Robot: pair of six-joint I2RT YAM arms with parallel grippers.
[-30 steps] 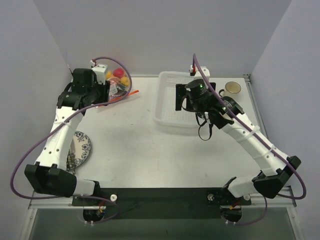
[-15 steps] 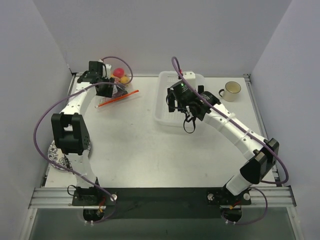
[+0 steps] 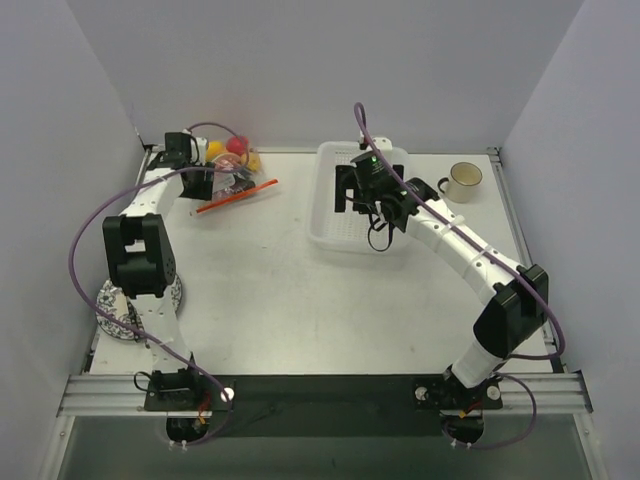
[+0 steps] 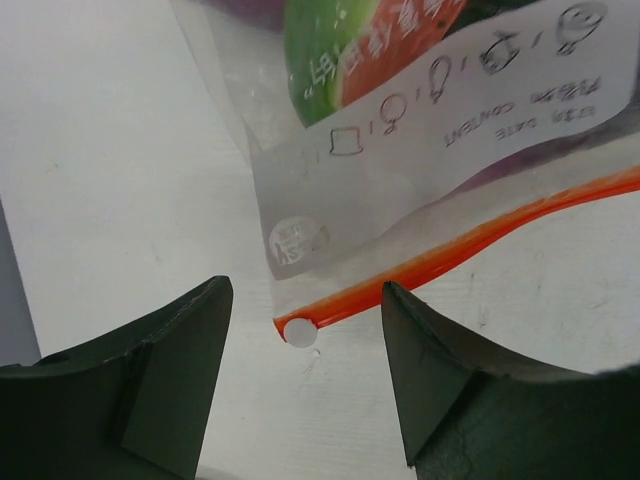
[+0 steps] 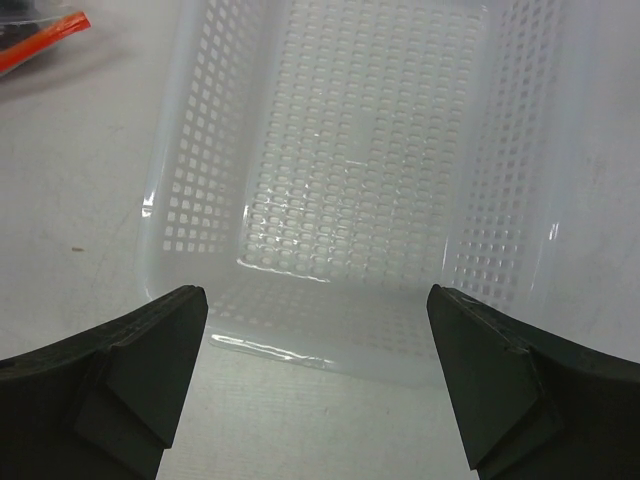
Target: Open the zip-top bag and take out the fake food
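Pretty simple scene: the white worktop has the mesh basket at the back middle. The right claw hangs over it with jaws spread wide, gripping nothing. The zip-top bag lies in the back left corner, with the fake food bunched inside at the wall end. The left claw sits low at the bag's corner, jaws fairly wide, one on either side of the end of the orange-red zip strip, not touching it.
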